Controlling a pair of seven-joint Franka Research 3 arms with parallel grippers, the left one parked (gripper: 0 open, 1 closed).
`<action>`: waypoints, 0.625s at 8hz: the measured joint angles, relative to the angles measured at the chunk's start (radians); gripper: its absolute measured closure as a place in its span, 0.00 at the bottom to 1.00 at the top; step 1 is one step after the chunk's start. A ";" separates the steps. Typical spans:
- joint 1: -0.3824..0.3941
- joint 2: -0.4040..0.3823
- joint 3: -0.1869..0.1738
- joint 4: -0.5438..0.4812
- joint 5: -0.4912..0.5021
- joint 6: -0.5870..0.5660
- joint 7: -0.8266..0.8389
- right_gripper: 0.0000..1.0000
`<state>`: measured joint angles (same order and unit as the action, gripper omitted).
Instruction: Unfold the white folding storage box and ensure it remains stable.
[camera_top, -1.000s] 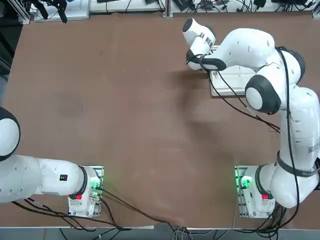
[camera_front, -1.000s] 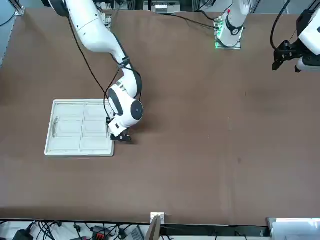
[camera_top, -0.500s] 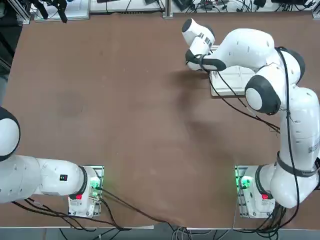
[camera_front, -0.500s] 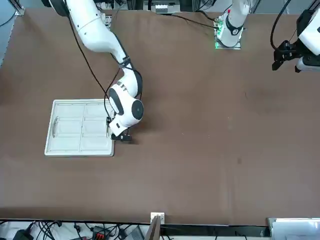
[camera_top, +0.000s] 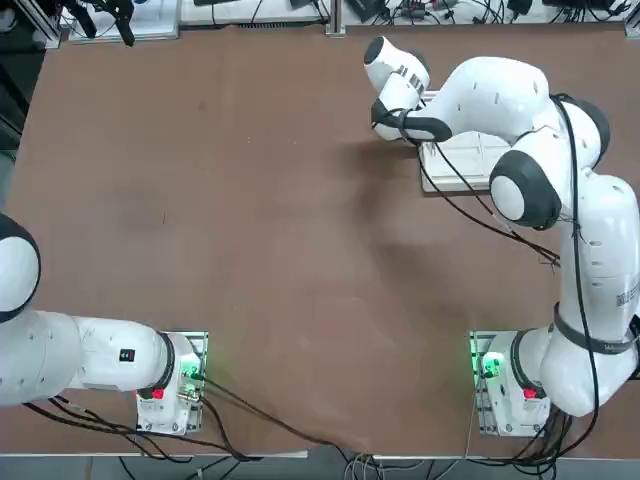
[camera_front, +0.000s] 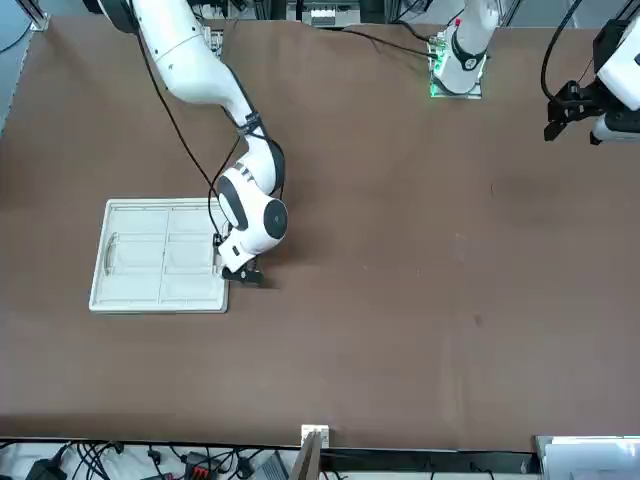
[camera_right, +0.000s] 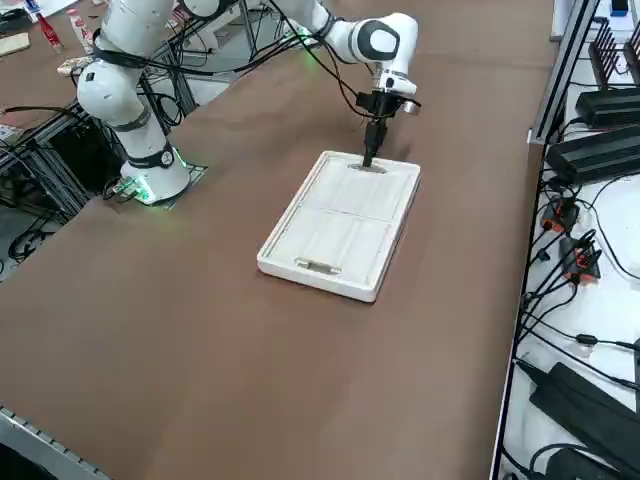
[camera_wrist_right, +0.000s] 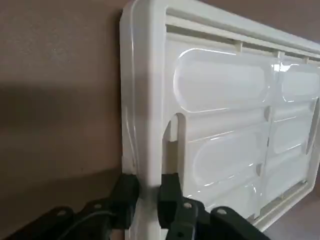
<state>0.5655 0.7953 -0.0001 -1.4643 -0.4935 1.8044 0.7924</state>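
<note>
The white folding storage box lies flat and folded on the brown table, far on the robot's right. My right gripper stands down at the middle of the box's short edge that faces the table's centre. In the right wrist view the two black fingers are clamped on the box's raised rim, one finger outside and one inside at the handle notch. The ribbed panels of the box lie level, with no wall raised.
The arm's base with a green light stands on the table near the robot's edge. Black power units and cables lie beyond the table's far edge. Bare brown tabletop stretches left of the box.
</note>
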 joint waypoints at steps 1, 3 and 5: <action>0.003 0.001 -0.002 0.005 -0.001 -0.007 0.000 0.74; 0.019 0.001 -0.003 0.041 -0.031 -0.073 0.000 0.74; 0.035 0.001 -0.004 0.052 -0.066 -0.101 0.000 0.74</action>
<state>0.6003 0.7962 -0.0039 -1.4127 -0.5594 1.7030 0.7927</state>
